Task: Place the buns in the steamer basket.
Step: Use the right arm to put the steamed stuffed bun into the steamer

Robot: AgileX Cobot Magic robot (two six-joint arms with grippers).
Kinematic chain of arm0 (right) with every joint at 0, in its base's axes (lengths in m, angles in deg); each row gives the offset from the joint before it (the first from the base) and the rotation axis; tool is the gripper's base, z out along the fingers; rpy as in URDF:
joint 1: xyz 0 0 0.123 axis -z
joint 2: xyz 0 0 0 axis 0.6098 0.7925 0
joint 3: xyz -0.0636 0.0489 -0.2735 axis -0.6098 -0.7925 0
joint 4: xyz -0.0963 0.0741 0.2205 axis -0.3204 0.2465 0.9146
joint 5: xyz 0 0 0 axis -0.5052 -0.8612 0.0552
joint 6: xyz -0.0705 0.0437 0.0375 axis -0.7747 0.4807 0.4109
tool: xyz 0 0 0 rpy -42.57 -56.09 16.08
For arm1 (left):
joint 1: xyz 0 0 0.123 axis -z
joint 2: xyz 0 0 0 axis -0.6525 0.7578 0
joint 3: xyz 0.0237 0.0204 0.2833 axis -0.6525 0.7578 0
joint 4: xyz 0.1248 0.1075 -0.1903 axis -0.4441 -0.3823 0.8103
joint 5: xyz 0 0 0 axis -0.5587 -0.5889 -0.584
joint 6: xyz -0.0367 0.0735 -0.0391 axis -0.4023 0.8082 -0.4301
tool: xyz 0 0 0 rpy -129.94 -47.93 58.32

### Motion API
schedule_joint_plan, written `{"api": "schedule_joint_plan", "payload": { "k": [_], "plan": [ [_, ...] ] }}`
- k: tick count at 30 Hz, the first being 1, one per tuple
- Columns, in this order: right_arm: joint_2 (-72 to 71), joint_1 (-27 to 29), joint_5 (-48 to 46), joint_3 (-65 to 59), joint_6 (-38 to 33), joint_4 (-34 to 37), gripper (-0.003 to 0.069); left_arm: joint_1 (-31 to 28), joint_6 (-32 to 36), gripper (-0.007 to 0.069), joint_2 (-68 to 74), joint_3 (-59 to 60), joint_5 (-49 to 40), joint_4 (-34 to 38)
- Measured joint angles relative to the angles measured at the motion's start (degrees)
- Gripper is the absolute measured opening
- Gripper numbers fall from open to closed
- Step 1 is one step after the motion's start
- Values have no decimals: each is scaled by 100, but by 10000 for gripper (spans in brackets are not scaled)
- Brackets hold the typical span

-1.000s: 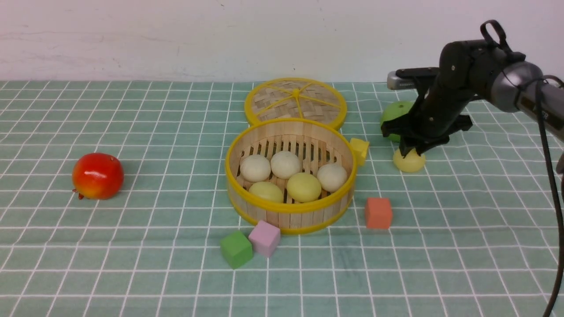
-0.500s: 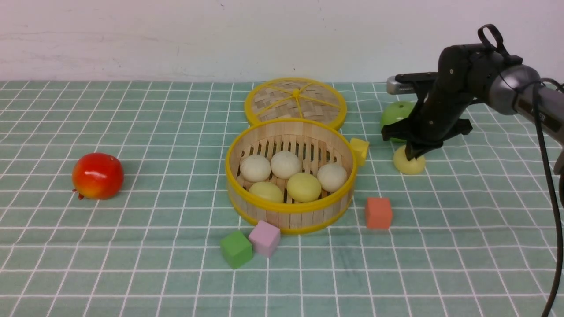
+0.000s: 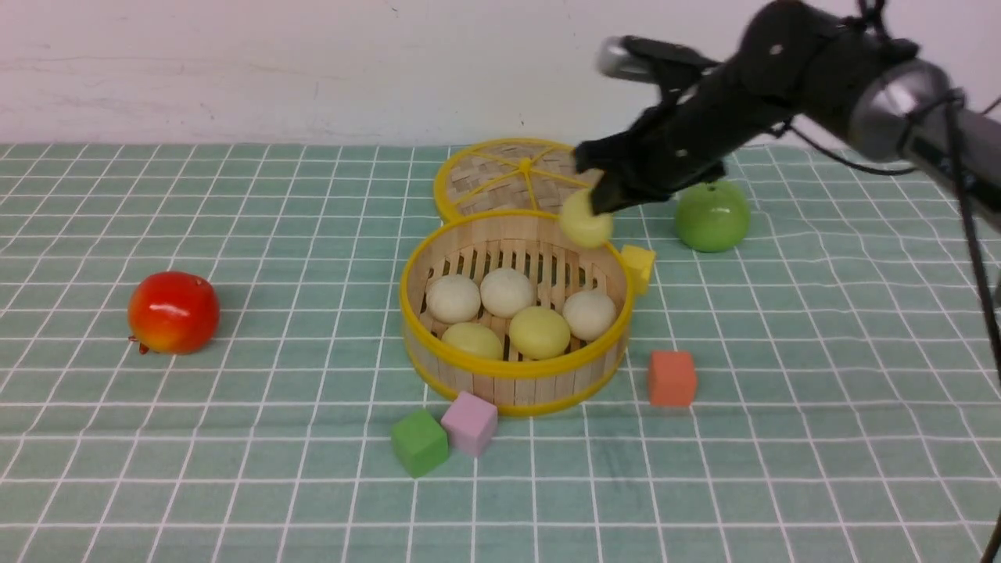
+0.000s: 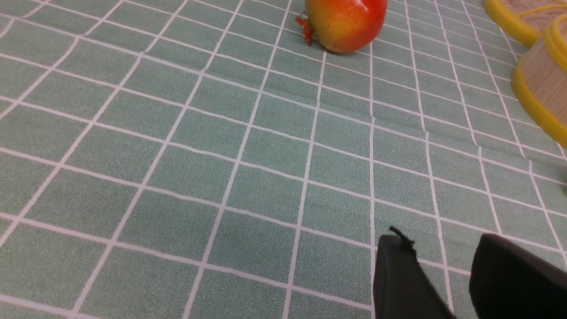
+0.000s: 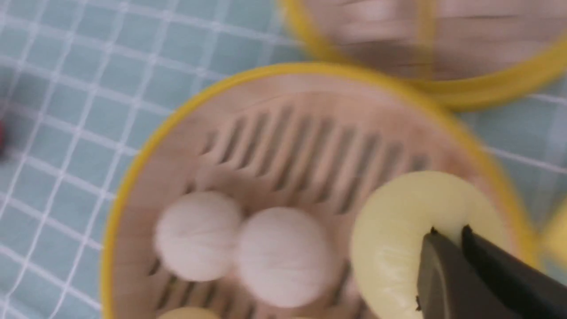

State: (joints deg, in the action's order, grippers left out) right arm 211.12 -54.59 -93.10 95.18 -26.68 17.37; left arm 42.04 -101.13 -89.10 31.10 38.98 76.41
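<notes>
Pinching yellow bun point(image 3: 588, 224) between right fingers point(image 5: 447, 274)

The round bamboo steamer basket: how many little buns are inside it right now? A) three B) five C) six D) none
B: three off-white buns and two pale yellow buns lie in the round bamboo steamer basket; a sixth pale yellow bun hangs above its rim.

The right arm point(image 3: 790, 70) is matte black with rounded housings, ending rearward in a silver-grey cylindrical link point(image 3: 899, 109). Thin black cables point(image 3: 974, 234) trail off it. The claw fingers point(image 5: 478, 279) are plain black.
</notes>
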Motion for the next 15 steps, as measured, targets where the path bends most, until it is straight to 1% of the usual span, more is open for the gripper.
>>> {"api": "schedule_joint_plan", "payload": {
  "k": [3,6,10,12,15],
  "plan": [
    [169,-136,103,0,-29,-61,-1,0,0,238,0,0,0,0],
    [404,-150,216,0,-46,-140,1,0,0,238,0,0,0,0],
    [571,-144,233,0,-14,-217,24,0,0,238,0,0,0,0],
    [581,-144,300,0,83,-302,72,0,0,238,0,0,0,0],
    [576,-144,329,0,87,-341,168,0,0,238,0,0,0,0]
  ]
}}
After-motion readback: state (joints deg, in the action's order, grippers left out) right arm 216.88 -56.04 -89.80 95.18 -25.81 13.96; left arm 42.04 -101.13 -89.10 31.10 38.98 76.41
